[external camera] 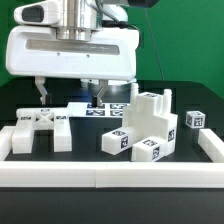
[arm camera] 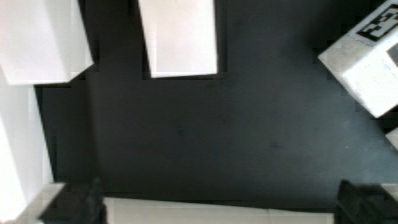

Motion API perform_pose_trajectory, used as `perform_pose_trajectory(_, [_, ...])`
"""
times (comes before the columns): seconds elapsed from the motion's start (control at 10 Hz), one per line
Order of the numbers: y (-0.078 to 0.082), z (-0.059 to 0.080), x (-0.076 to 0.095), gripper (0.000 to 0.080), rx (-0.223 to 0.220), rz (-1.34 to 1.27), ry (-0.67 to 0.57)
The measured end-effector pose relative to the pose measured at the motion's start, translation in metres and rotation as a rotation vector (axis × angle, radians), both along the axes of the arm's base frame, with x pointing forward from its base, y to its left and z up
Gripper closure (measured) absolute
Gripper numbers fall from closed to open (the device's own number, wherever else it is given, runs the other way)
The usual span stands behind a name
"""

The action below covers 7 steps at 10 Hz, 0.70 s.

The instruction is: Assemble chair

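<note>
Log | end effector (external camera: 68, 95): wide, empty, above black tabletop (external camera: 85, 140) | chunky matte white tagged chair (external camera: 140, 128): partly built, exterior view's right | advice: centre over next part before descending.

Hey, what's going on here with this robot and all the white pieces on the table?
A robot arm is partway through building a small white chair. Its gripper hangs open above the black table, holding nothing. The chunky tagged blocks of the chair sit grouped toward the exterior view's right. A flat white piece lies loose toward the exterior view's left, and a small tagged block sits apart at the far right.
</note>
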State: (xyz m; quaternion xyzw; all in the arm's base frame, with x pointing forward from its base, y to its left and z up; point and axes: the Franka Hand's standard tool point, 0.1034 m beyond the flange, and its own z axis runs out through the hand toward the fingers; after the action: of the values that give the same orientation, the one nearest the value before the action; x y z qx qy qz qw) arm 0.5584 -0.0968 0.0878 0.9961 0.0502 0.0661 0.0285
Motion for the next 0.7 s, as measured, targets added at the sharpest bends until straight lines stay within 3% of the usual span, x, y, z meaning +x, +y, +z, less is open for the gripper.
perform_pose_trajectory(0.4, [-0.021, -0.002, -0.024, 0.0151, -0.027, 0.254, 0.030])
perform_pose_trajectory(0.7, [-0.022, -0.006, -0.031, 0.0151, -0.018, 0.237, 0.051])
